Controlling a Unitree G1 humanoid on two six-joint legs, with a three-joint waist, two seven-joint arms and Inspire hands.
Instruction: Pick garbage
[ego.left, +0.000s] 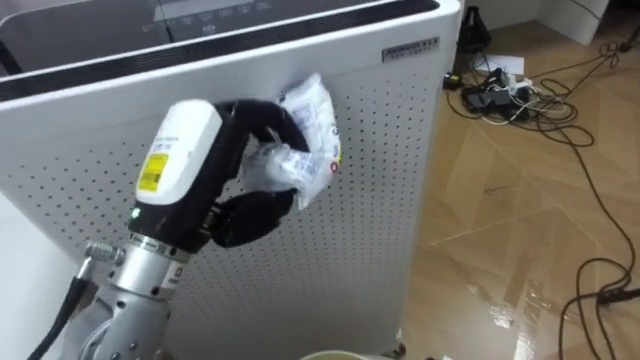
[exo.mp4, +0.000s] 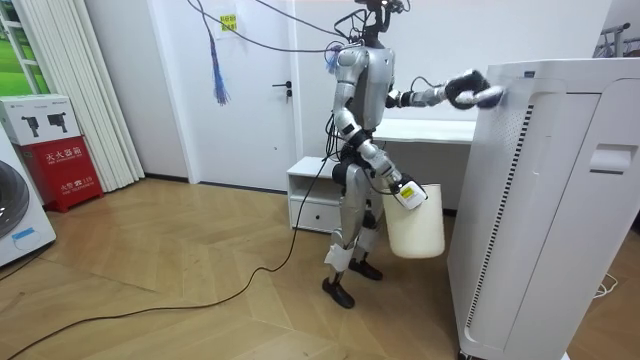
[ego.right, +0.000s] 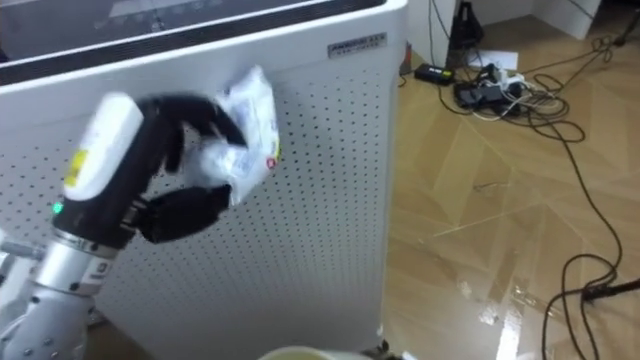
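Observation:
A crumpled clear plastic wrapper (ego.left: 305, 140) with some print is pinched in my left hand (ego.left: 255, 205), whose dark fingers curl round it. The hand is raised in front of the perforated side of a tall white appliance (ego.left: 400, 150), near its top edge. In the room view I stand beside that appliance (exo.mp4: 540, 200) with the left hand (exo.mp4: 465, 90) up at its corner. My right hand (exo.mp4: 405, 193) hangs low at my side and grips the rim of a cream bucket (exo.mp4: 415, 225). The bucket's rim (ego.left: 330, 354) peeks in at the bottom of the eye view.
Wooden floor lies to my right, with a power strip and tangled dark cables (ego.left: 505, 95) further off. Behind me in the room view are a low white cabinet (exo.mp4: 315, 195) and a white table (exo.mp4: 430, 130). A cable trails over the floor (exo.mp4: 200, 295).

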